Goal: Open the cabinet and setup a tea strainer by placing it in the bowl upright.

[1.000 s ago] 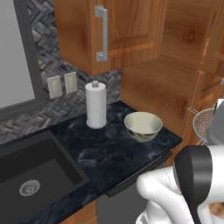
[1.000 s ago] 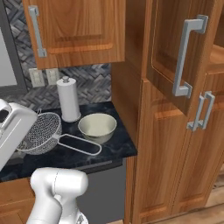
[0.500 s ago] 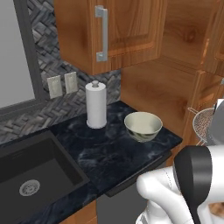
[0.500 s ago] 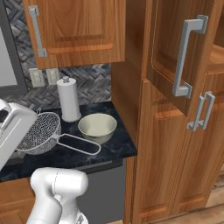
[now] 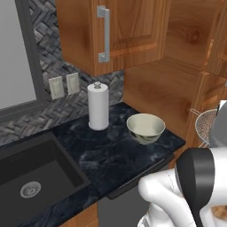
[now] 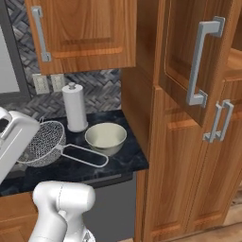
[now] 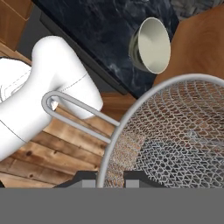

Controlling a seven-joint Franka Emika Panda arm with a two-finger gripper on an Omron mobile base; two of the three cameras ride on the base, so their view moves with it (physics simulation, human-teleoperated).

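In front of the counter [image 6: 123,158], up in the air, you hold the strainer [image 6: 45,144]. Your gripper [image 7: 109,177] is pinched tight on the strainer's rim, right at the bottom of the hand view, with one dark fingertip [image 7: 85,177] on each side of the wire. The mesh basket is tipped on its side. In the right base view its thin loop handle sticks out toward the bowl [image 6: 106,137] and ends just in front of it. I cannot tell if the handle touches the counter or the bowl.

In the left base view you see a bit of the strainer [image 5: 205,126] at the right edge, past the end of the counter [image 5: 111,155] and apart from the bowl [image 5: 146,127].

The bowl sits upright on the dark counter, near the right end. It is pale inside and has nothing in it. In the hand view the bowl [image 7: 151,46] shows above the strainer [image 7: 175,135], apart from it.

Just behind and to the left of the bowl stands the towel roll [image 6: 75,108], against the grey wall.

To the right of the counter is the cabinet [image 6: 186,56]. Its tall door with the long grey handle [image 6: 202,61] is swung out a bit.

Over the counter hangs an upper door [image 6: 82,33], shut. At the far left of the counter is the dark sink [image 5: 31,184].
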